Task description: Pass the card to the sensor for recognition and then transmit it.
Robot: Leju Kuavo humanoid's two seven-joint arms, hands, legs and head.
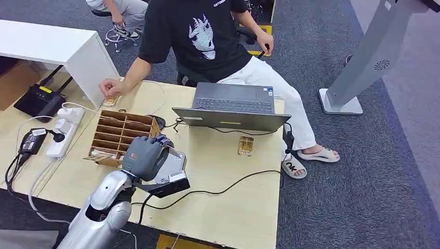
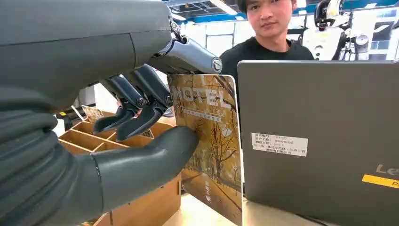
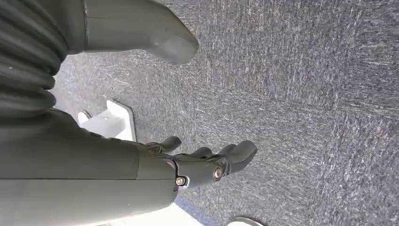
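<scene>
Fingers (image 2: 141,117) and thumb of the left hand (image 1: 142,155) pinch a yellow hotel card (image 2: 209,141) upright, just beside the grey laptop (image 2: 320,141). Right hand (image 3: 202,165) hangs over grey carpet (image 3: 306,94), its fingers loosely curled, holding nothing.

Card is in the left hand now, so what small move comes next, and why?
Probably lower the card to the small sensor right under the hand. The left hand pinches the card upright beside the wooden organizer, above the sensor, so recognition looks not yet done.

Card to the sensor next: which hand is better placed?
Left. The left hand already pinches the card between thumb and fingers above the table. The right hand hangs over carpet, holding nothing.
</scene>
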